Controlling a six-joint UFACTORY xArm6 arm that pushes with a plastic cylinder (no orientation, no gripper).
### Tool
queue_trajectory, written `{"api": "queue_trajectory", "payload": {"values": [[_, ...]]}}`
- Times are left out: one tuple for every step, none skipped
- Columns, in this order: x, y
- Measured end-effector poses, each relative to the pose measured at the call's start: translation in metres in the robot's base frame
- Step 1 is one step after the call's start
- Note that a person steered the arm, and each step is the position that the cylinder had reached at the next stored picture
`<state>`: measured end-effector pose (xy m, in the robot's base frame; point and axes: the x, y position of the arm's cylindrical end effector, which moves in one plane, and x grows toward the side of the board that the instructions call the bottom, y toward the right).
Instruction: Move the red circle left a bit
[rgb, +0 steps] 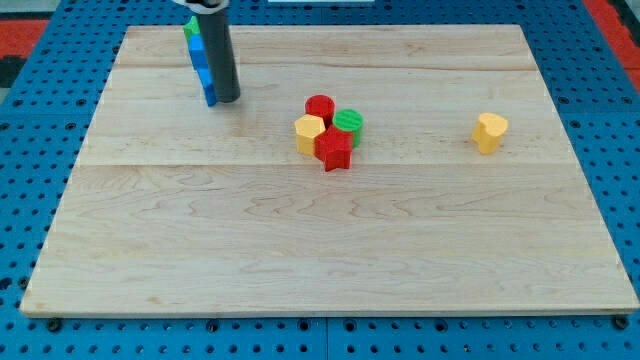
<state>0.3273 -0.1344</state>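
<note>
A pale wooden desk (330, 250), made of long planks, fills nearly the whole view and lies on a blue perforated base (20, 180). The arm's straight dark rod (220, 55) comes down from the view's top edge at upper left; this tool is a bare rod with nothing to open, close or hold. My tip (228, 99) rests on the desk just to the view's right of the nearer of two blue blocks (204, 70), apparently touching it, though contact cannot be confirmed. The blue blocks form a line up and down the view, with a small green block (188, 25) at its far end, mostly hidden behind the rod.

Well to the view's right of my tip, near the desk's centre, four small blocks huddle together. The red circle (320, 107), a short cylinder, sits at the cluster's top. Beside it to the view's right is a green circle (348, 124); below it to the left, a yellow block (309, 131) of roughly hexagonal shape; at the bottom, a red star-shaped block (335, 149). All four appear to touch their neighbours.

Alone and well apart towards the view's right sits another yellow block (490, 131), its exact shape hard to make out.
</note>
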Motion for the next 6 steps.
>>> {"api": "queue_trajectory", "payload": {"values": [[-0.021,-0.026],[-0.022,-0.043],[-0.024,-0.071],[-0.024,-0.011],[-0.031,0.084],[-0.004,0.157]]}}
